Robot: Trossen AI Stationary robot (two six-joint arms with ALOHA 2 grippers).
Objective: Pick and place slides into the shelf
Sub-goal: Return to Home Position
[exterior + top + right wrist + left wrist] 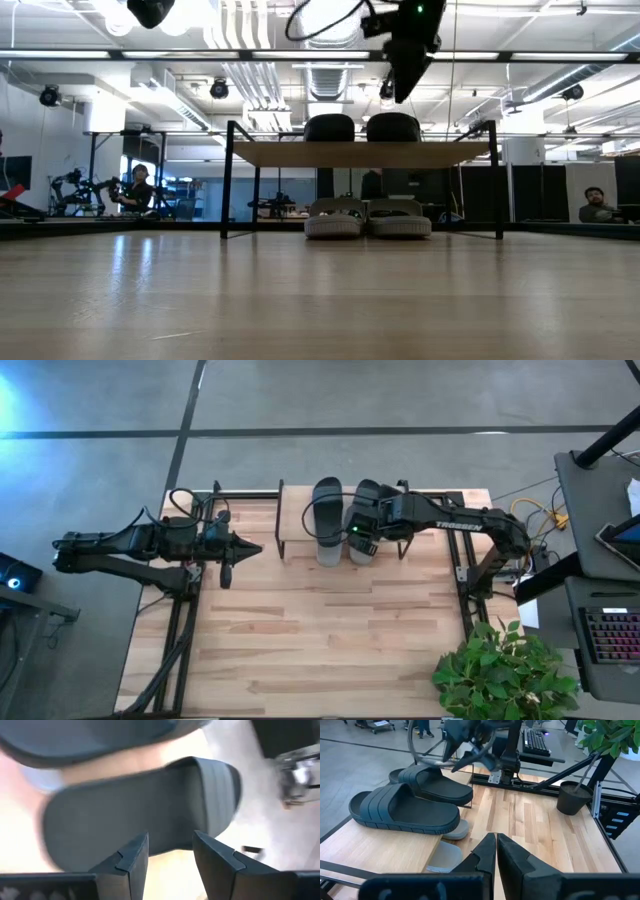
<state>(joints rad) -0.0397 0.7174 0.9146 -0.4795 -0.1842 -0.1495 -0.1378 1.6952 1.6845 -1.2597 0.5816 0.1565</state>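
Note:
Two black slides (pixel 327 510) (pixel 366 500) lie sole-down, side by side, on the shelf's light wood top board (pixel 298 520). Two light grey slides (pixel 335 220) (pixel 400 220) rest on the table under the shelf. My right gripper (pixel 362 532) hovers open just above the right-hand black slide (pixel 150 805), pointing down with a gap showing in the low view (pixel 405 95). My left gripper (pixel 245 548) waits shut to the left of the shelf, well above the table; its closed fingers (pixel 495 847) face the shelf.
The shelf stands at the table's far edge on thin black legs (pixel 228 180). A potted plant (pixel 500 665) stands at the near right corner. Bare wooden tabletop (pixel 320 630) stretches in front of the shelf. People show in the room beyond.

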